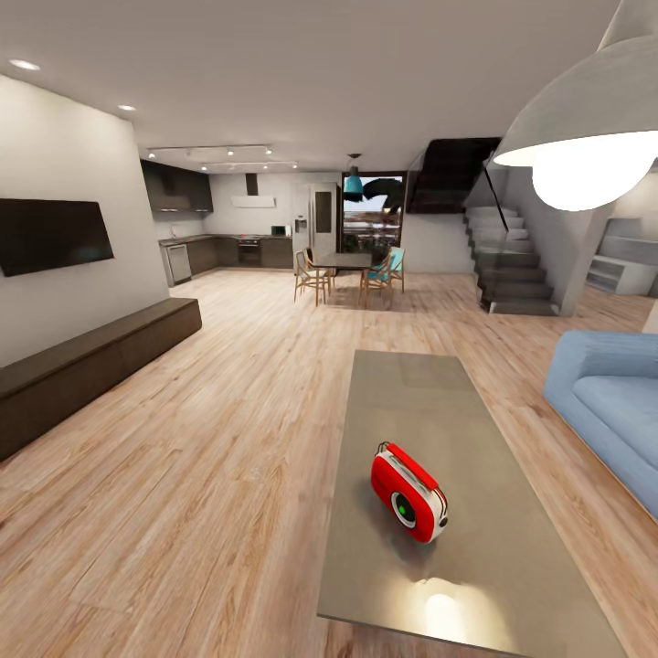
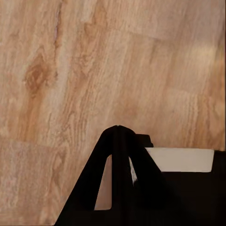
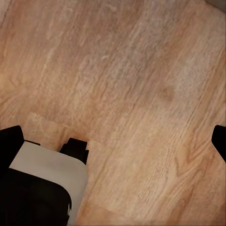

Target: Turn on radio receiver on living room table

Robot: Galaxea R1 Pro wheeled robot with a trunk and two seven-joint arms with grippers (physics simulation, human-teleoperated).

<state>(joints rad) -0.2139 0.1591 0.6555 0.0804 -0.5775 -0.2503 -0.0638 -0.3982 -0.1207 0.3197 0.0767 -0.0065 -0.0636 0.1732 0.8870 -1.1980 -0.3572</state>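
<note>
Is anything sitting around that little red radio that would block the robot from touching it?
Nothing visible does. The small red retro radio lies alone on the glossy grey-taupe coffee table, with bare tabletop on every side.

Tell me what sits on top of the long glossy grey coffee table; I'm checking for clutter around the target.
On the long glossy grey coffee table sits the small red radio with white trim, alone near the near end. A lamp glare falls beside it. The table's underside is hidden.
</note>
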